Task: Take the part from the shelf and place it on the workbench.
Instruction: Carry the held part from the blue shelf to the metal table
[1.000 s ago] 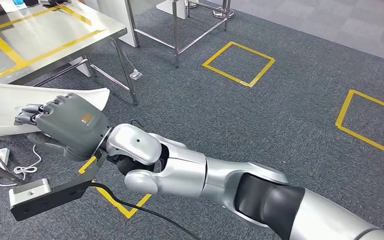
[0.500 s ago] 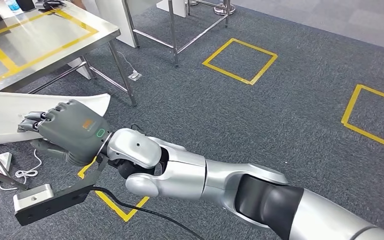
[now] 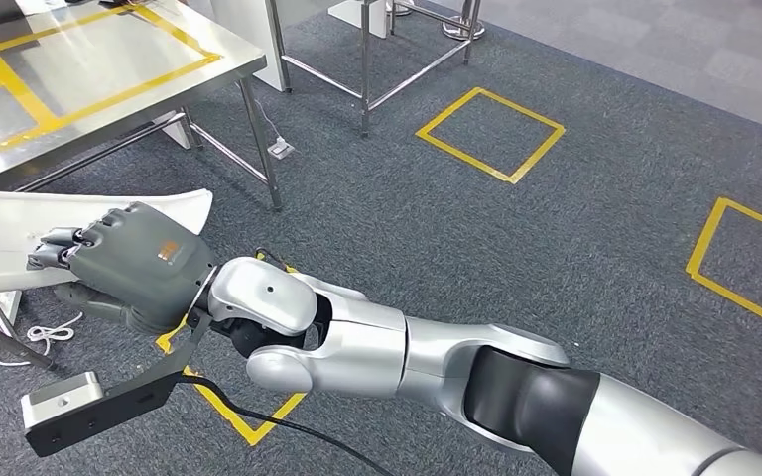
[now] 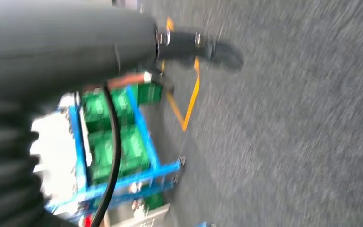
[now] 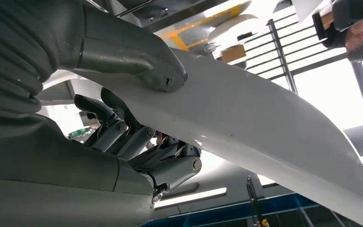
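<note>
My right hand [image 3: 129, 263] reaches across to the left and grips a long white curved part [image 3: 0, 233] near its rounded end. In the right wrist view the thumb [image 5: 137, 59] presses on one face of the part [image 5: 264, 127] and the darker fingers [image 5: 137, 142] curl against the other face. The part hangs level, higher than the steel workbench [image 3: 89, 69] with yellow tape at the upper left and just in front of it. My left hand [image 4: 9, 156] is a dark blur at the edge of the left wrist view, and how its fingers lie is unclear.
The workbench leg [image 3: 263, 144] and a metal frame [image 3: 367, 59] stand on grey carpet. Yellow tape squares [image 3: 491, 134] mark the floor. A white cable [image 3: 50, 337] lies under the part. A blue rack with green crates [image 4: 123, 142] stands in the left wrist view.
The whole picture has shifted a little, so the camera has moved. My right hand keeps its grip on the white part, held about the same way.
</note>
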You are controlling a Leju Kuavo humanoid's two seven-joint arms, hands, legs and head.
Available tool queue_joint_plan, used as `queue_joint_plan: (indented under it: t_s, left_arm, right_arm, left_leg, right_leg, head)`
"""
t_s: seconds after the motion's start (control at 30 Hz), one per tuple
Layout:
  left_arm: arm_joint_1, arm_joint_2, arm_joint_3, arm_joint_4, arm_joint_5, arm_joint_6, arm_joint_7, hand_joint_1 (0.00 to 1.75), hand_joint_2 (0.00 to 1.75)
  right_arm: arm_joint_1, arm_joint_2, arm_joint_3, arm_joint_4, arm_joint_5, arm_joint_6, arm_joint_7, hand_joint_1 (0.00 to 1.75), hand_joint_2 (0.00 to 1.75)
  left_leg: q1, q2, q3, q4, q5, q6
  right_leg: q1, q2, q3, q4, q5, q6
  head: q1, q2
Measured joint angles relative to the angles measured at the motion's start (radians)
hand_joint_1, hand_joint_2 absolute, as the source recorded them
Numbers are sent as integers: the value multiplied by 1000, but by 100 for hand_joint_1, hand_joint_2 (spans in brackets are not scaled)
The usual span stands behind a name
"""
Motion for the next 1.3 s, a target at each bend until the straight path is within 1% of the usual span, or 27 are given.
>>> queue_joint_plan:
  t_s: [0.03,0.07,0.1,0.13,0.2,0.23,0.27,0.33,0.37,0.43,0.53,0.57,0.6,0.63,0.7,0.77,0.83,0.9,0.97,1.03,1.07,1.1,1.13,1.17,1.23,1.27,1.3]
  left_arm:
    - [1,0,0,0,1,0,-1,0,175]
    - [3,0,0,0,2,0,-2,0,175]
    - [5,0,0,0,3,0,-2,0,175]
    - [6,0,0,0,3,0,-4,0,175]
    - [7,-1,0,1,3,0,-5,0,175]
    - [7,-2,1,1,3,0,-5,0,175]
    - [7,-3,1,2,4,0,-5,0,175]
    - [8,-4,4,3,5,0,-4,0,175]
    - [9,-3,5,3,5,0,-4,0,175]
    - [8,-4,7,4,6,0,-4,0,175]
    - [6,-1,7,4,6,0,-4,0,175]
    - [7,0,8,4,6,0,-4,0,175]
    - [9,0,8,4,6,0,-3,0,175]
    - [10,0,9,4,6,0,-3,0,175]
    - [12,0,9,4,6,0,-3,0,175]
    - [11,0,12,5,6,0,-2,0,175]
    - [12,-1,17,7,6,0,-1,0,175]
    - [14,-1,19,7,6,0,0,0,175]
    - [14,-2,21,7,7,0,0,0,175]
    - [14,-1,23,7,7,0,0,0,175]
    - [15,-1,23,7,7,0,-1,0,175]
    - [16,-1,23,7,7,0,-2,0,175]
    - [16,-1,23,7,6,0,-3,0,175]
    - [16,-1,23,7,6,0,-4,0,175]
    - [16,-5,23,8,6,0,-6,0,175]
    - [15,-7,23,8,6,0,-7,0,175]
    - [14,-8,23,8,6,0,-7,0,175]
  right_arm:
    - [3,0,1,0,0,0,0,175,175]
    - [6,-1,3,0,0,1,0,175,175]
    - [9,-1,4,0,0,1,0,175,175]
    - [10,-2,5,0,0,1,0,175,175]
    - [10,-2,6,0,0,1,0,175,175]
    - [10,-1,6,0,0,1,0,175,175]
    - [11,-1,7,0,0,2,0,175,175]
    - [12,0,7,-1,0,2,2,175,175]
    - [14,1,8,-2,0,2,2,175,175]
    - [13,4,8,-5,0,2,2,175,175]
    - [15,8,8,-6,0,2,2,175,175]
    - [19,9,8,-6,0,2,2,175,175]
    - [22,9,8,-6,1,2,2,175,175]
    - [23,9,8,-6,1,3,3,175,175]
    - [22,9,8,-6,2,3,2,175,175]
    - [20,10,8,-6,3,4,2,175,175]
    - [18,10,8,-6,3,4,2,175,175]
    - [16,11,8,-6,3,4,2,175,175]
    - [14,11,8,-6,3,4,1,175,175]
    - [14,10,8,-6,3,4,1,175,175]
    - [16,10,8,-6,3,4,1,175,175]
    - [18,10,8,-6,3,4,2,175,175]
    - [19,9,8,-6,3,4,2,175,175]
    - [19,9,8,-6,3,4,2,175,175]
    - [17,9,8,-6,3,4,1,175,175]
    - [17,9,8,-6,3,5,1,175,175]
    - [16,9,8,-6,3,5,2,175,175]
  left_leg:
    - [0,-3,5,0,-6,1]
    - [0,-5,12,0,-13,1]
    - [-1,-8,20,1,-20,0]
    - [-1,-11,30,1,-28,-1]
    - [-2,-15,52,1,-44,-6]
    - [-3,-17,59,2,-52,-10]
    - [-3,-18,63,1,-58,-15]
    - [-4,-20,69,6,-61,-28]
    - [-4,-17,70,12,-62,-33]
    - [-4,-10,53,60,-66,-42]
    - [1,-3,-47,217,-118,-55]
    - [3,-3,-79,252,-133,-59]
    - [6,-2,-98,261,-133,-63]
    - [9,0,-102,236,-112,-66]
    - [17,7,-74,115,-22,-76]
    - [17,15,-49,25,27,-70]
    - [12,15,-43,13,21,-46]
    - [13,9,-34,15,20,-28]
    - [13,6,-21,13,10,-15]
    - [10,3,-9,12,-5,-6]
    - [7,2,-1,13,-13,-3]
    - [4,0,9,13,-22,-2]
    - [0,-2,20,13,-31,-1]
    - [-4,-4,33,12,-41,0]
    - [-10,-7,58,12,-60,-1]
    - [-12,-8,66,11,-68,-5]
    - [-12,-9,74,8,-74,-9]
  right_leg:
    - [0,1,-46,58,-19,3]
    - [-1,1,-83,94,-26,4]
    - [0,1,-102,96,-12,3]
    - [0,2,-102,60,26,0]
    - [5,4,-64,-75,125,-13]
    - [9,6,-45,-132,147,-19]
    - [12,8,-32,-168,156,-25]
    - [14,11,-20,-187,148,-34]
    - [11,10,-9,-192,155,-38]
    - [6,9,13,-199,152,-50]
    - [3,7,37,-201,133,-58]
    - [2,7,45,-201,124,-57]
    - [0,7,55,-200,115,-55]
    - [-3,7,66,-199,105,-51]
    - [-9,7,86,-194,83,-41]
    - [-9,7,100,-189,62,-26]
    - [-6,7,108,-187,54,-12]
    - [-7,6,98,-161,61,-3]
    - [-9,6,40,-70,64,4]
    - [-8,6,-50,49,26,7]
    - [-7,6,-89,88,2,7]
    - [-5,7,-114,101,-10,3]
    - [-2,7,-123,81,2,-3]
    - [3,7,-115,32,36,-13]
    - [19,10,-79,-100,135,-41]
    - [25,13,-63,-147,161,-51]
    - [31,16,-52,-175,173,-59]
  head:
    - [1,0]
    - [1,0]
    - [1,0]
    - [2,0]
    - [1,0]
    - [1,0]
    - [1,0]
    - [1,0]
    - [2,0]
    - [-2,0]
    - [-8,0]
    - [-8,0]
    - [-8,0]
    - [-8,0]
    - [-8,0]
    - [-15,0]
    - [-19,0]
    - [-15,0]
    - [-12,0]
    - [-11,0]
    - [-10,0]
    - [-10,0]
    - [-10,0]
    - [-10,0]
    - [-11,0]
    - [-11,0]
    - [-10,0]
